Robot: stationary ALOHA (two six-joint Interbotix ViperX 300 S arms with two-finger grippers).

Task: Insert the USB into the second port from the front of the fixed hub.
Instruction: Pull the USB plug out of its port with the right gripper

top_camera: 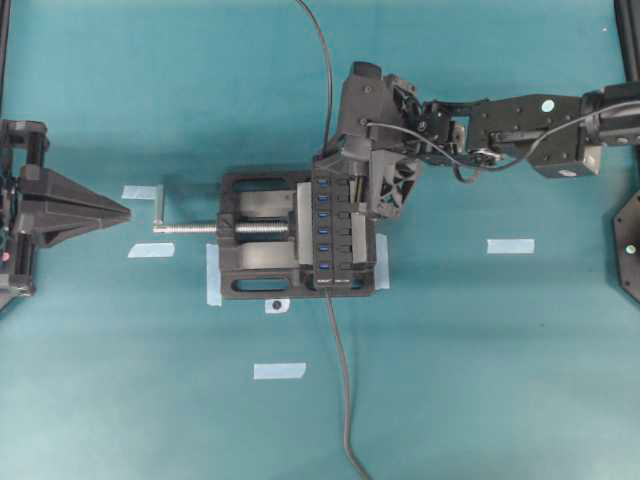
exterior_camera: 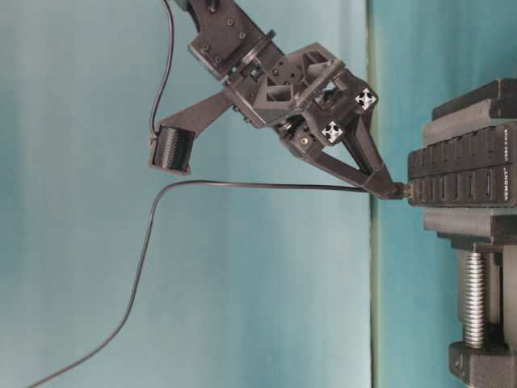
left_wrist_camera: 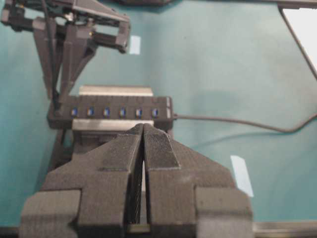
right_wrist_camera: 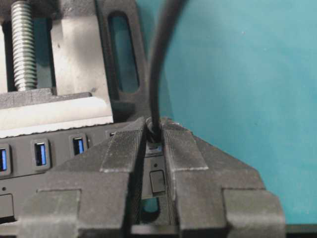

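Note:
The fixed hub [top_camera: 337, 235] is a long black strip with a row of blue ports, clamped in a vise. It also shows in the left wrist view [left_wrist_camera: 114, 113], the right wrist view [right_wrist_camera: 54, 153] and the table-level view [exterior_camera: 460, 174]. My right gripper [top_camera: 323, 172] [exterior_camera: 388, 187] [right_wrist_camera: 154, 130] is shut on the USB plug [exterior_camera: 397, 191]. The plug's tip meets the hub at its end port, at the end away from the hub's own lead. How deep it sits is hidden. Its thin cable [top_camera: 322, 60] [right_wrist_camera: 156, 74] runs away behind. My left gripper [top_camera: 128, 212] [left_wrist_camera: 143, 127] is shut and empty, left of the vise.
The black bench vise [top_camera: 255, 272] has a threaded screw and handle [top_camera: 190, 228] pointing toward my left gripper. The hub's own lead [top_camera: 340, 380] [left_wrist_camera: 237, 121] runs off the near end. Pale tape strips [top_camera: 510, 245] [top_camera: 279, 370] lie on the teal table.

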